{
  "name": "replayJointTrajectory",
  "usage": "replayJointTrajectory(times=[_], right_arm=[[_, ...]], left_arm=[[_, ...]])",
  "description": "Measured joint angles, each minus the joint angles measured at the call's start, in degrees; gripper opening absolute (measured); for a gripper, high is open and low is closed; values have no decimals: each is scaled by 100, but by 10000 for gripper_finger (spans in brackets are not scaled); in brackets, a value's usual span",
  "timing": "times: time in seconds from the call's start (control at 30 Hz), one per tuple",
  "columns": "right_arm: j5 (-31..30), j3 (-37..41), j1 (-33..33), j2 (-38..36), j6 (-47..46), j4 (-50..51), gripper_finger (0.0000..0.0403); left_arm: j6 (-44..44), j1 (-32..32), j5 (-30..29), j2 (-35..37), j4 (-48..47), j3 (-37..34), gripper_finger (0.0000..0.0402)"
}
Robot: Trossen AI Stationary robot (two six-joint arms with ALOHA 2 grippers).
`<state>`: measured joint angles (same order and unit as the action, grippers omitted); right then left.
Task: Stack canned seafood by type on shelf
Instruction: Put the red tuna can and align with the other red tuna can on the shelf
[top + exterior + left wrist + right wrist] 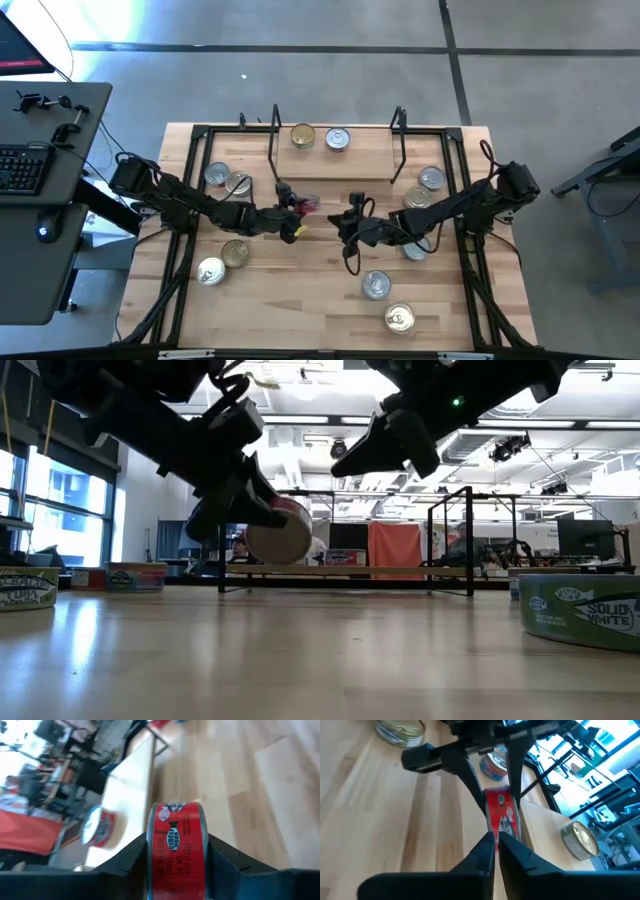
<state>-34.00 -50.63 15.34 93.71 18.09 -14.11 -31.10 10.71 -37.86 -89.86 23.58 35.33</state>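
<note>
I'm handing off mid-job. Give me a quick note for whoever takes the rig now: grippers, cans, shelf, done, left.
Left gripper: shut on the red can, held on edge, off the table, in front of the shelf.
Right gripper: shut, empty, close to that can.
Done: two cans sit on the shelf board.
Left: place the held can; nine more lie on the table, four at left, five at right.

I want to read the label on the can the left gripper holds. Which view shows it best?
The left wrist view: the red can fills it, label readable. The high view shows a small red patch, the low view its end, the right wrist view its edge.
</note>
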Motion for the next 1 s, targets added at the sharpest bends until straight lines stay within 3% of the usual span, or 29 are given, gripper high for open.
replayJointTrajectory(times=[0.2,0.37,0.47,0.63,0.83,1.0], right_arm=[[15,0,-43,0,-160,2,46],[809,0,-271,18,-909,145,135],[1183,0,-356,136,-865,127,200],[879,2,-379,534,-470,-164,266],[1066,2,-371,925,-436,-1047,258],[1105,2,-368,1016,-556,-1087,185]], left_arm=[[212,-73,863,0,-61,-2,126],[197,-41,1054,0,79,-2,126],[200,-38,1297,0,173,-2,126],[184,-38,1694,0,454,-2,126],[210,-38,1840,0,541,-2,126],[296,-38,1856,0,660,-2,127]])
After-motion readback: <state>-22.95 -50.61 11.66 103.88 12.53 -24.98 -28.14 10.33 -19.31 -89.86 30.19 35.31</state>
